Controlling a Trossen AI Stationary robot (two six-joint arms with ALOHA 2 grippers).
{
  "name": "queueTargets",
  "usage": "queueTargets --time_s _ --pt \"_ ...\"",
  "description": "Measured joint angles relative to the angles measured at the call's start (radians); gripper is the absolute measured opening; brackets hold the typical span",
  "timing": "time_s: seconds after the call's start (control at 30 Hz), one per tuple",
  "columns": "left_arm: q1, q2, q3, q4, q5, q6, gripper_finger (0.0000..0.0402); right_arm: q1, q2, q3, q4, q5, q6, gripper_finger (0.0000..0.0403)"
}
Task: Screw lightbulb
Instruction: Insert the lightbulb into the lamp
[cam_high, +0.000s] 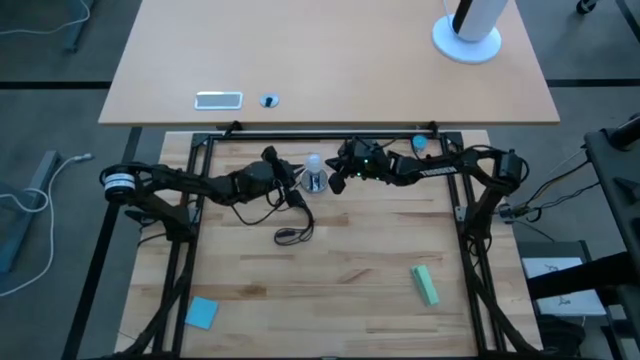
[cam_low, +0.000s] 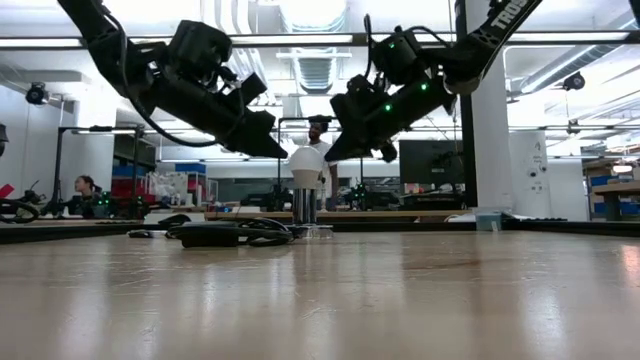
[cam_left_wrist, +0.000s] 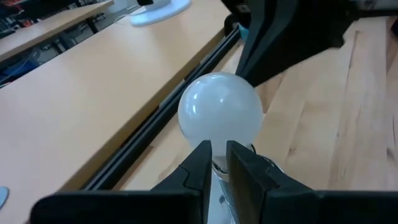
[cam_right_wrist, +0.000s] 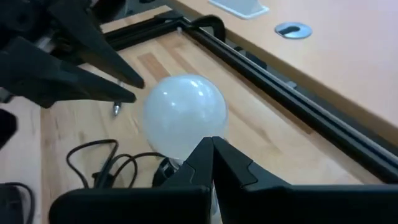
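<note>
The frosted-white lightbulb (cam_high: 314, 163) stands upright with its base in the round metal socket (cam_high: 317, 183) near the table's far edge; it also shows in the low view (cam_low: 306, 166) above the socket (cam_low: 305, 206). My left gripper (cam_left_wrist: 219, 160) is just left of the bulb's globe, with only a narrow gap between its fingers and nothing in it. My right gripper (cam_right_wrist: 212, 148) is just right of the globe, fingers shut and empty. Both fingertips slant down at the globe's sides at globe height (cam_low: 284, 152) (cam_low: 329, 157). My left gripper's tip is right beside the left side of the globe (cam_low: 292, 160); I cannot tell whether it touches. My right gripper's shut tip is right beside the right side of the globe (cam_low: 322, 160); I cannot tell whether it touches.
The socket's black cord (cam_high: 292, 232) loops toward the table's near side. A small blue cap (cam_high: 419, 143) lies by the far black frame rail (cam_high: 320, 134). A green block (cam_high: 425, 285) and a blue block (cam_high: 201, 312) lie near the front. A person (cam_low: 320, 135) stands in the room behind.
</note>
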Motion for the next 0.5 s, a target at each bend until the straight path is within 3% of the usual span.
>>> queueTargets --time_s 0.5 --pt "0.013 0.000 -0.007 0.000 -0.027 -0.036 0.0041 0.039 0.026 0.061 -0.006 -0.050 -0.001 0.0000"
